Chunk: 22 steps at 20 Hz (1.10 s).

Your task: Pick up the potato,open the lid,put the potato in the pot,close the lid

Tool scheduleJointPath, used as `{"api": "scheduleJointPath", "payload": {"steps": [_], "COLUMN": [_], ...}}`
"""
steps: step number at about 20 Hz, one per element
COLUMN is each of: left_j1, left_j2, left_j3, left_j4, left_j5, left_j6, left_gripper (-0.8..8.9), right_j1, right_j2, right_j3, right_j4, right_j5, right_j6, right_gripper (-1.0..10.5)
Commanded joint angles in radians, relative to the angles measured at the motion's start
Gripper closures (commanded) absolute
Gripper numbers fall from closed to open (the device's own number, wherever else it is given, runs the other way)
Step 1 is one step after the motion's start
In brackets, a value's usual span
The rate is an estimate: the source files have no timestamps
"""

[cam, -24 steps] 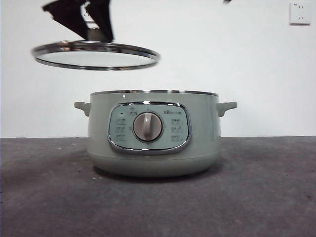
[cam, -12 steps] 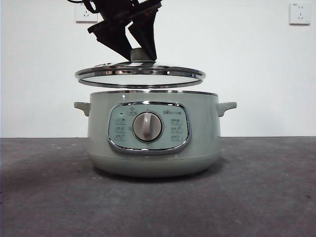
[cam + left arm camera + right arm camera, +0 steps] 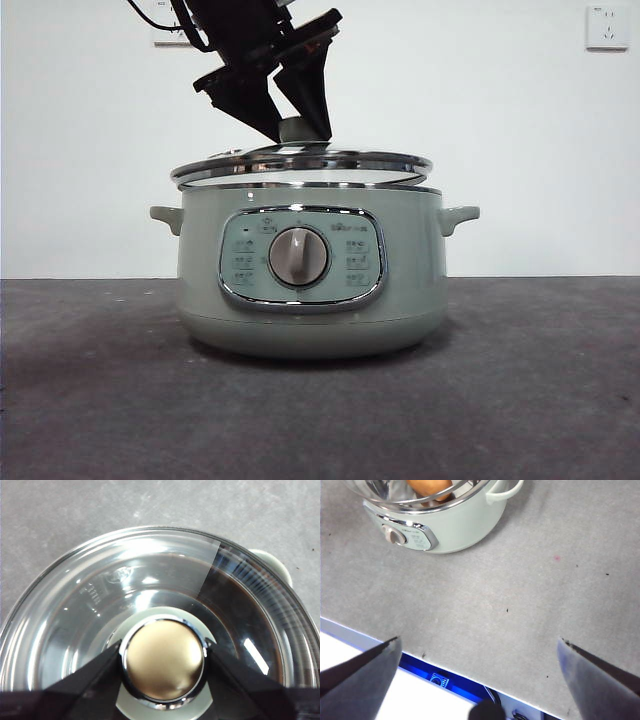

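Observation:
The pale green pot point(image 3: 310, 275) stands in the middle of the table. My left gripper point(image 3: 298, 128) comes down from above and is shut on the knob point(image 3: 163, 660) of the glass lid point(image 3: 302, 164). The lid hangs tilted just over the pot's rim, its right edge slightly higher. In the left wrist view the lid point(image 3: 100, 610) fills the picture, with the jaws on both sides of the knob. The orange-brown potato point(image 3: 429, 487) lies inside the pot point(image 3: 455, 522), seen through the lid in the right wrist view. My right gripper point(image 3: 479, 655) waits open, high above the table's front edge.
The grey table top point(image 3: 540, 390) stretches around the pot on all sides. A white wall with two power sockets point(image 3: 608, 27) stands behind. In the right wrist view the table's front edge with a blue strip point(image 3: 445, 677) lies below the gripper.
My left gripper has carried the lid rightward from the upper left and down, from well above the pot to just over its rim.

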<state>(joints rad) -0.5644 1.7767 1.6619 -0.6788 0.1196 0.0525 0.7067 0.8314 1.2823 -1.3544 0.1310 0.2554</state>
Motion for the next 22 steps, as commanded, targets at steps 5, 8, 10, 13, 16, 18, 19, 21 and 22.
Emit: {"api": "scheduleJointPath", "payload": {"steps": [5, 8, 10, 13, 16, 18, 19, 21, 22], "left_j1": [-0.019, -0.023, -0.023, -0.023, -0.024, -0.031, -0.031, -0.031, -0.031], "left_j2": [0.050, 0.074, 0.079, 0.079, 0.079, 0.079, 0.079, 0.079, 0.079], "left_j3": [0.007, 0.007, 0.007, 0.007, 0.008, 0.007, 0.007, 0.007, 0.007], "left_j4": [0.018, 0.018, 0.018, 0.011, -0.002, -0.006, -0.005, -0.004, -0.005], "left_j5": [0.011, 0.011, 0.011, 0.010, -0.033, -0.042, -0.042, -0.041, -0.041], "left_j6": [0.005, 0.013, 0.018, 0.044, 0.095, 0.134, 0.136, 0.136, 0.136], "left_gripper": [8.22, 8.22, 8.22, 8.22, 8.22, 8.22, 8.22, 8.22, 8.20], "right_j1": [0.001, 0.001, 0.001, 0.001, 0.001, 0.001, 0.001, 0.001, 0.001], "right_j2": [0.000, 0.000, 0.000, 0.001, 0.000, 0.001, 0.001, 0.001, 0.001], "right_j3": [-0.011, -0.011, -0.011, -0.011, -0.011, -0.011, -0.011, -0.011, -0.011], "right_j4": [0.023, 0.021, 0.022, 0.024, 0.024, 0.028, 0.032, 0.046, 0.052], "right_j5": [-0.001, -0.001, -0.001, 0.000, 0.000, 0.000, 0.000, 0.000, 0.000], "right_j6": [0.014, 0.013, 0.013, 0.009, 0.006, 0.006, 0.006, 0.005, 0.003], "right_gripper": [2.8, 2.8, 2.8, 2.8, 2.8, 2.8, 2.8, 2.8, 2.8]}}
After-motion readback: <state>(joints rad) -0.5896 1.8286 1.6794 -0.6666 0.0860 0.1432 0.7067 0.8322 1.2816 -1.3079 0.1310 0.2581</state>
